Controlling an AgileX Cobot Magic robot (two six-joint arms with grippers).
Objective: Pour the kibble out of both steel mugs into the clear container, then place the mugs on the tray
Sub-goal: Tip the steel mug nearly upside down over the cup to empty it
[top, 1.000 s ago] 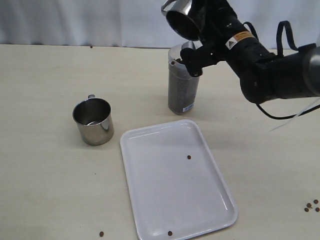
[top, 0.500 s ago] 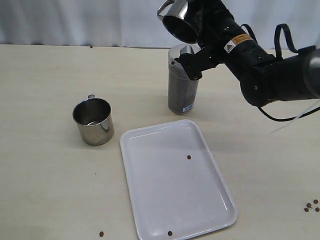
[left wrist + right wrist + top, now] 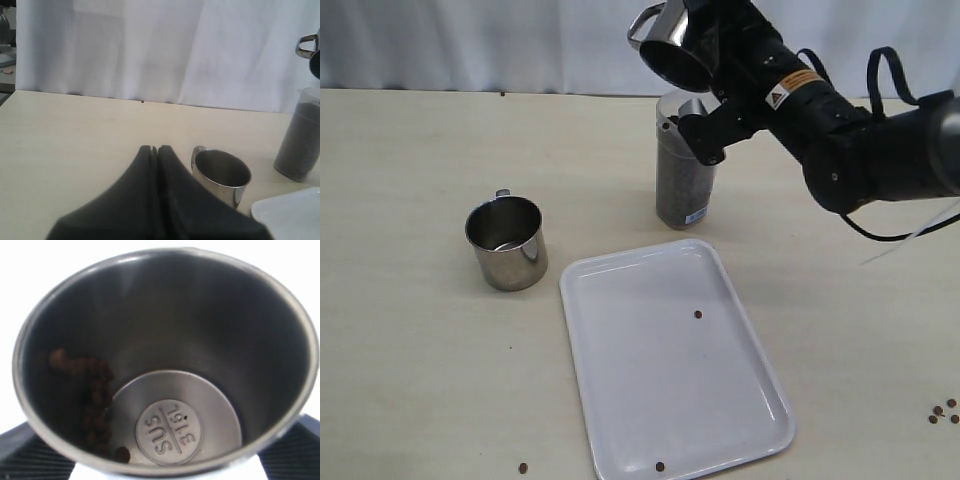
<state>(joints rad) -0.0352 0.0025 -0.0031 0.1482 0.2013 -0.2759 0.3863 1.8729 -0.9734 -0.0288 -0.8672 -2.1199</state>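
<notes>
Steel like this is stiff and will not give, but its polished wall is slippery, so hold it across the body with firm, even pressure. Your right claw (image 3: 712,75) has its jaws spread wide around the tipped mug (image 3: 665,45). The mug hangs mouth-down over the clear container (image 3: 685,180), with its small handle pointing up and away. The right wrist view looks straight into that mug (image 3: 160,365). The stamped bottom is bare and only a short clump of kibble (image 3: 92,390) clings to one side, so judge it very light now.

Those pellets are dry and loose and likely to bounce and roll. Strays already lie on the tray (image 3: 650,400) and on the tabletop (image 3: 410,350).

The container is tall, thin plastic, filled most of the way with kibble. That load should steady it, but the lower finger of your claw sits just beside its rim, and a nudge there could tip it.

The standing mug (image 3: 505,243) is upright on the tabletop to the left of the tray, well apart from the container. It looks empty or nearly so, with its handle turned toward the rear. Your left claw (image 3: 154,149) is fully closed on nothing, near that mug. Take that mug around the wall below the rim rather than by the small handle.
</notes>
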